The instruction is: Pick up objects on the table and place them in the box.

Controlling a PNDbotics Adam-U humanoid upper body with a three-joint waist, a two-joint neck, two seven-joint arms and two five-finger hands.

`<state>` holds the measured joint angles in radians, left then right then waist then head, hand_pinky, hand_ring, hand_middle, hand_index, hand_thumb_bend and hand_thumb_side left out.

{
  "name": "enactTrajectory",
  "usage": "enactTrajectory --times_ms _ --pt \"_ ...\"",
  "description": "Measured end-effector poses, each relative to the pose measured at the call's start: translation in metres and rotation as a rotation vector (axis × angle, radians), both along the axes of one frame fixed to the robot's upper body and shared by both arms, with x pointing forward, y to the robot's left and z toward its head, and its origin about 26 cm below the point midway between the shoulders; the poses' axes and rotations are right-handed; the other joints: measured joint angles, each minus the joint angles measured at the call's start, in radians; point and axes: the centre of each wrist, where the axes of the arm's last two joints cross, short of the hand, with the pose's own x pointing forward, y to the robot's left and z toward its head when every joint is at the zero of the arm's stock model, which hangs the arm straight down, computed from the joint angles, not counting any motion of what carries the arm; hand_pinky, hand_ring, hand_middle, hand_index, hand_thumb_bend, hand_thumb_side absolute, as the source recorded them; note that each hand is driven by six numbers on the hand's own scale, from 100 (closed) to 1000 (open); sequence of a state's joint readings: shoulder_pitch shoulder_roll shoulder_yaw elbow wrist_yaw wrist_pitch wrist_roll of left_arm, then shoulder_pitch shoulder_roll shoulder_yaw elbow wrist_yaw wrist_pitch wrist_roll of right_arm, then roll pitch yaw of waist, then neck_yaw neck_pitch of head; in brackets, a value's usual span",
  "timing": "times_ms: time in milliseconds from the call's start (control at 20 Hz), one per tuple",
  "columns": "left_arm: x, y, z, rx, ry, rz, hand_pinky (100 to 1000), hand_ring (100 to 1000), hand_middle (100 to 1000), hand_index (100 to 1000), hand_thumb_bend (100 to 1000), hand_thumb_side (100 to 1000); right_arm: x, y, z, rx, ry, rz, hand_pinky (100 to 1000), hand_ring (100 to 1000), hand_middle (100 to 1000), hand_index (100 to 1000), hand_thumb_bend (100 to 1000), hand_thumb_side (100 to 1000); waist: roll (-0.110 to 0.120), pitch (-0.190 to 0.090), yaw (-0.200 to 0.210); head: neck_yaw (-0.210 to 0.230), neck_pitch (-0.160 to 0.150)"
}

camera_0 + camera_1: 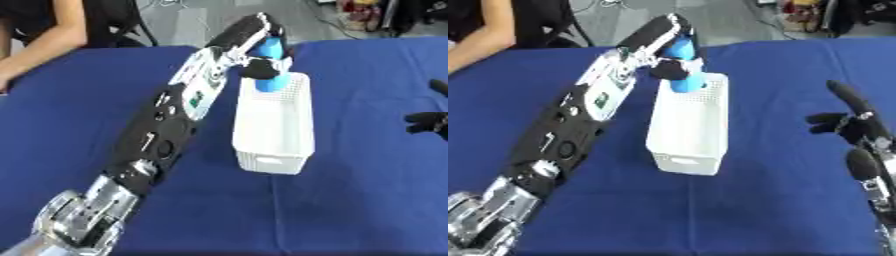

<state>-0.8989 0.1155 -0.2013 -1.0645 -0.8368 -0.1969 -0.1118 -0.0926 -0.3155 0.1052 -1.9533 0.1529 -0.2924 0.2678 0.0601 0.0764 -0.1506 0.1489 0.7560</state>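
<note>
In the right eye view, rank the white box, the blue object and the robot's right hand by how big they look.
1. White box, clearly largest.
2. Right hand, though it sits nearer the camera, so this rank is unsure.
3. Blue object, held by the left hand and partly covered by it.

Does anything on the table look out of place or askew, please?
Nothing stands out. The white box sits flat on the blue table, and the left hand holds the blue object upright over its far end.
</note>
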Motion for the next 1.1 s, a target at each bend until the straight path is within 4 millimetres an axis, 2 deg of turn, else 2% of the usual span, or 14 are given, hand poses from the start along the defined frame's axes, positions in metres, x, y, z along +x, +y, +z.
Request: enactTrajectory --times_ms 50,100,150,200,250,300,350,400,450,550,750,1100 --pt "0.000 -0.003 -0.002 0.015 0.001 -0.009 100 100 305 369 100 419 0.000 0.000 0.000 0.000 -0.001 0.001 674 735 989 1000 534 970 0.000 0.000 -0.002 0.001 0.000" --pt "-0.001 -0.006 -0.004 0.033 -0.001 -0.021 100 168 365 436 100 403 0.001 0.000 0.001 0.001 -0.003 0.002 674 735 989 1000 534 970 0.000 0.000 -0.002 0.001 0.000" --pt "-0.001 -0.008 -0.006 0.051 -0.003 -0.033 180 283 433 490 100 414 0.001 0.000 0.001 0.001 -0.002 0.002 675 735 988 1000 534 971 0.000 0.000 -0.002 0.001 0.000" --pt "-0.001 -0.010 -0.008 0.074 -0.005 -0.045 373 447 552 606 382 522 0.001 0.000 0.001 0.000 -0.001 0.002 675 736 988 1000 534 971 0.000 0.000 -0.002 0.001 0.000" --pt "-0.002 -0.012 -0.010 0.107 -0.009 -0.059 547 595 690 733 615 621 0.001 0.000 0.001 0.000 -0.001 0.002 675 736 988 1000 534 971 0.000 0.000 -0.002 0.001 0.000" --pt "-0.002 -0.012 -0.013 0.150 -0.009 -0.074 654 722 792 825 829 692 0.001 0.000 0.001 0.000 -0.001 0.002 675 736 988 1000 534 972 0.000 0.000 -0.002 0.001 0.000" --pt "-0.003 -0.013 -0.016 0.201 -0.006 -0.090 679 751 815 847 906 707 0.001 0.000 0.001 0.000 -0.001 0.002 675 736 988 1000 534 972 0.000 0.000 -0.002 0.001 0.000" --pt "-0.003 -0.013 -0.020 0.253 -0.003 -0.103 838 908 942 956 1000 740 0.001 0.000 0.001 0.000 -0.001 0.002 675 736 988 1000 534 971 0.000 0.000 -0.002 0.001 0.000" --pt "-0.003 -0.012 -0.024 0.307 0.002 -0.112 905 970 994 998 1000 774 0.001 0.000 0.001 0.000 -0.001 0.002 675 736 988 1000 534 971 0.000 0.000 -0.001 0.001 0.000" --pt "-0.004 -0.009 -0.032 0.406 0.014 -0.113 937 995 1000 1000 1000 758 0.001 0.000 0.001 0.001 0.000 0.001 675 736 988 1000 536 970 0.000 0.000 0.003 0.001 0.000" --pt "-0.003 -0.002 -0.043 0.529 0.028 -0.085 952 1000 1000 1000 1000 747 0.001 0.000 0.001 0.000 0.000 0.001 675 735 988 1000 537 968 0.000 0.001 0.011 0.001 0.000" --pt "-0.001 0.004 -0.051 0.577 0.036 -0.053 952 995 1000 1000 1000 745 0.001 0.000 0.001 0.000 -0.001 0.000 675 736 988 1000 538 968 -0.001 0.001 0.017 0.001 0.000"
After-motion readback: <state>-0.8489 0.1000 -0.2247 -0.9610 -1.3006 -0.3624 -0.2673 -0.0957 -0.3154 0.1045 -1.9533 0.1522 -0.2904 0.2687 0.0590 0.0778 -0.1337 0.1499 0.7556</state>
